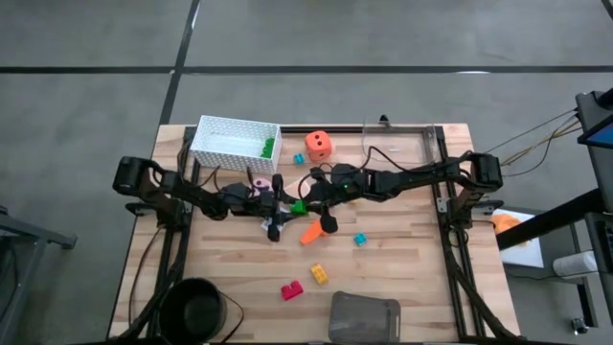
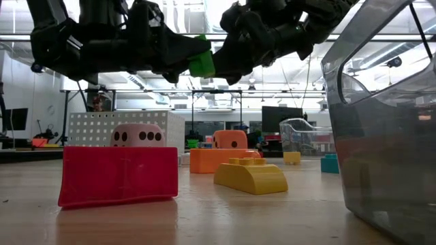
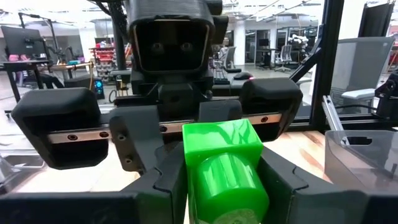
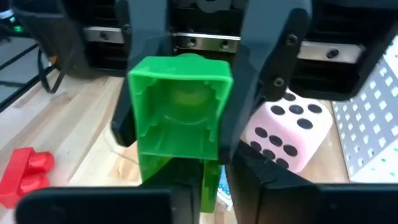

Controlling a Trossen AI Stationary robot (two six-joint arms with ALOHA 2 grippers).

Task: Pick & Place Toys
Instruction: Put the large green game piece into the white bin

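we have both arms meeting over the middle of the surface [image 1: 402,278], and the green brick [image 1: 298,206] hangs in the air between them, well above the wood. the left gripper [image 1: 278,213] has its jaws clenched on one end of the brick, as the left wrist view shows with the studded end pinched between our own fingers. the right gripper [image 1: 316,196] faces it, and its jaws are clenched on the other, hollow end of the same brick in the right wrist view. it looks like a hand-over in mid-air.

the pink die [image 1: 261,184] sits just under and to the far left of the meeting point, next to the white basket [image 1: 222,131], which already has green bricks in its right end. the orange die [image 1: 319,146] stands farther right, apart from the arms. the orange brick [image 1: 311,232], teal brick [image 1: 361,240], yellow brick [image 1: 319,274] and red brick [image 1: 292,289] lie nearer, with the grey tray [image 1: 364,318] at the near edge.

the risk, as we judge it, is in the release. if one side lets go before the other grip is firm, the brick drops onto the pink die and bounces away. if both pull while clenched, the smooth plastic may twist or slip out.
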